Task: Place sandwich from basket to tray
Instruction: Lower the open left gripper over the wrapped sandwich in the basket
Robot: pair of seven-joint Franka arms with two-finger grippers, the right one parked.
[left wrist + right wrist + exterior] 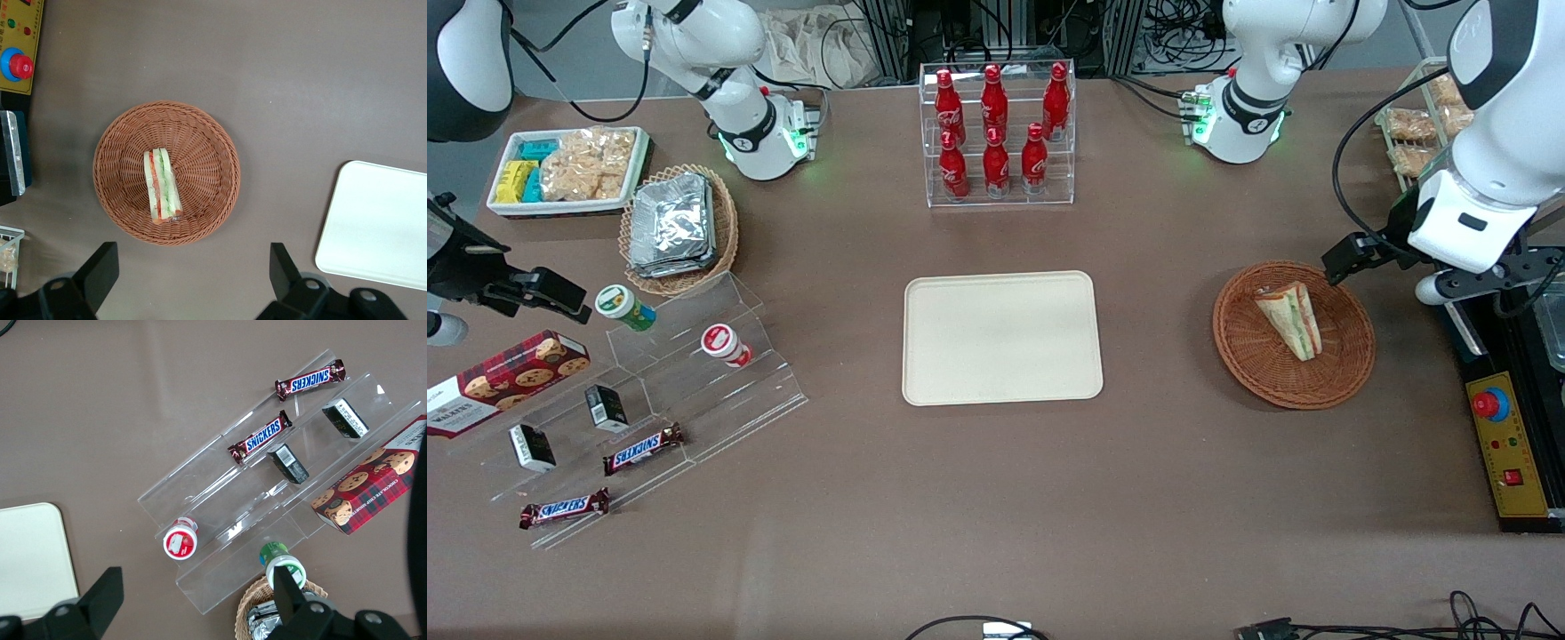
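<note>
The sandwich (1291, 318), a wrapped white-bread wedge with green and red-orange filling, lies in the round brown wicker basket (1245, 356) toward the working arm's end of the table. The cream-beige tray (1002, 338) lies flat at the table's middle and holds nothing. My left gripper (1369, 258) hangs above the table beside the basket's rim, a little farther from the front camera than the sandwich. It is open and empty. In the left wrist view the open gripper (192, 270) is short of the basket (113, 153), the sandwich (162, 185) shows in full, and the tray (380, 227) lies to one side.
A clear rack of red cola bottles (996, 133) stands farther from the front camera than the tray. A control box with a red button (1507, 444) sits at the working arm's table edge. A foil-packet basket (680, 227), a white snack tray (565, 169) and acrylic snack steps (649, 400) lie toward the parked arm's end.
</note>
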